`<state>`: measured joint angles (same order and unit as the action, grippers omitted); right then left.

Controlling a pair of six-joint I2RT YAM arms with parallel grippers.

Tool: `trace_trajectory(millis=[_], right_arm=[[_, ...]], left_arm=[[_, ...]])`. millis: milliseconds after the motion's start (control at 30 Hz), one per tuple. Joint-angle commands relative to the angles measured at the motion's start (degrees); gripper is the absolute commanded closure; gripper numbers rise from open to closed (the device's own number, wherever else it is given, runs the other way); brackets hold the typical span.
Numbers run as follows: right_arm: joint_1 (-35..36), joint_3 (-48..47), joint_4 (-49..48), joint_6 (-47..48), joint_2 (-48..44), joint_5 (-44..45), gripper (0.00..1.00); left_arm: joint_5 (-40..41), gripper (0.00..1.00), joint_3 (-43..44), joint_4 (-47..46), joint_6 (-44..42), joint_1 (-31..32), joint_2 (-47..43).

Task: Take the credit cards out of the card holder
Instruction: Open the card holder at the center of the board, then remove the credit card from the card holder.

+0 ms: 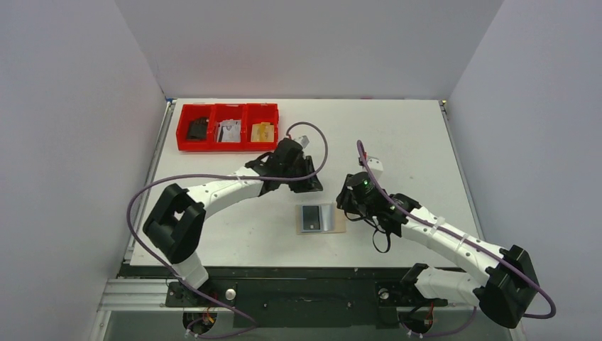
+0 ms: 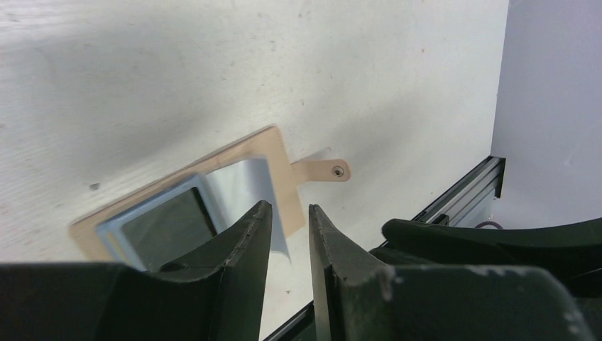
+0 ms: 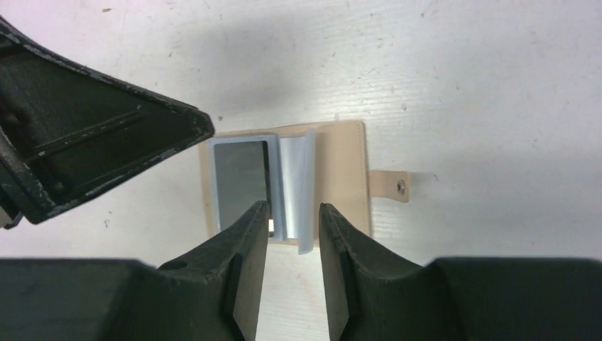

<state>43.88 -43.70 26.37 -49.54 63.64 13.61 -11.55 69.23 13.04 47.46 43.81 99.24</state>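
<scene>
My left claw (image 2: 289, 213) and right claw (image 3: 292, 213) hover slightly spread, empty; credit cards (image 3: 241, 181) lie on the card holder (image 3: 344, 177), 0 clear yet.

Your left arm (image 1: 226, 189) and right arm (image 1: 454, 241) match: white tube links run between chunky black joint housings, the largest black block sitting at each elbow. A purple cable (image 1: 213, 177) loops loosely along each arm from base to wrist. You'll see a small white camera box (image 1: 374, 166) on each wrist, and a green light (image 1: 367, 183) glows on the right one. The left gripper (image 2: 289, 210) and right gripper (image 3: 293, 207) carry matte black, wedge-shaped fingers (image 3: 241, 249) with edges scuffed grey. Each black base at the near edge shows a round silver knob (image 1: 230, 293).
</scene>
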Motion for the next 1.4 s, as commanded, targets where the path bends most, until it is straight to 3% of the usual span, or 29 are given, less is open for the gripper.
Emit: trace_trajectory(millis=[0,300,567,1100,1367], right_arm=[[0.66,-4.59,-0.93,1.92,2.24,-1.30,0.70],[3.87,-9.49,-5.31,3.09,14.38,-8.00,0.70],[2.80,-6.52,-12.25,1.32,21.32,-11.86,0.72],[0.11,1.28,-19.78,-2.56,23.90,-15.67,0.71],[-0.52,2.61,-21.75,-3.31,24.92,-16.88,0.72]], left_arm=[[1.13,0.74,-5.80,0.43,-1.22,-4.31,-6.83],[-0.55,0.72,-13.32,0.51,-1.70,-7.46,-12.39],[-1.62,0.73,-17.33,-2.41,0.24,-7.21,-12.33],[-2.85,0.74,-17.17,-4.95,1.47,-3.69,-6.06],[-1.17,0.79,-17.25,-3.92,2.14,-2.72,-4.54]])
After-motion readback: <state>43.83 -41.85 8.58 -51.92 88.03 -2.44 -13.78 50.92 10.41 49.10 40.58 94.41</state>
